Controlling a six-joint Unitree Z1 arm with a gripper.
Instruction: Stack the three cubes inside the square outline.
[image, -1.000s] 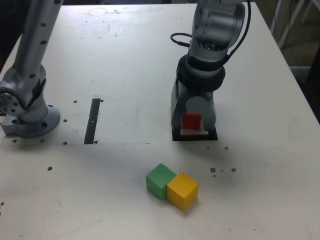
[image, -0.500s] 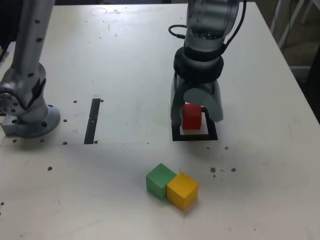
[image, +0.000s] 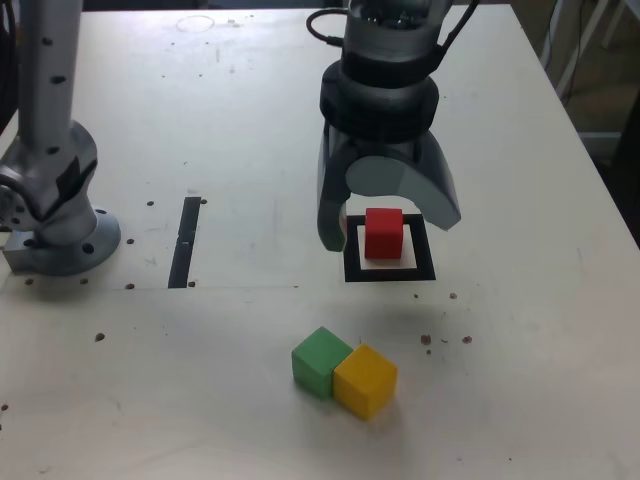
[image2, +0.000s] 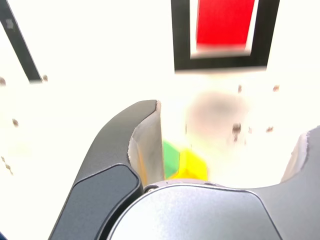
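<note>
The red cube (image: 383, 233) stands alone inside the black square outline (image: 390, 272) on the white table. My gripper (image: 390, 226) hangs open just above it, one finger on each side, touching nothing. The green cube (image: 320, 361) and the yellow cube (image: 365, 380) lie side by side, touching, nearer the front edge. In the wrist view the red cube (image2: 225, 22) sits within the square outline (image2: 181, 35); the gripper (image2: 225, 150) is open, with the green cube (image2: 171, 159) and the yellow cube (image2: 195, 165) showing between its fingers.
A narrow dark strip (image: 185, 240) lies on the table at the exterior view's left, also seen as the strip (image2: 17, 42) in the wrist view. The arm's base (image: 60, 235) stands at the far left. The table's right edge (image: 590, 170) drops off.
The gripper opened from shut on the red cube, let it go inside the outline, and rose. The red cube stays in place.
</note>
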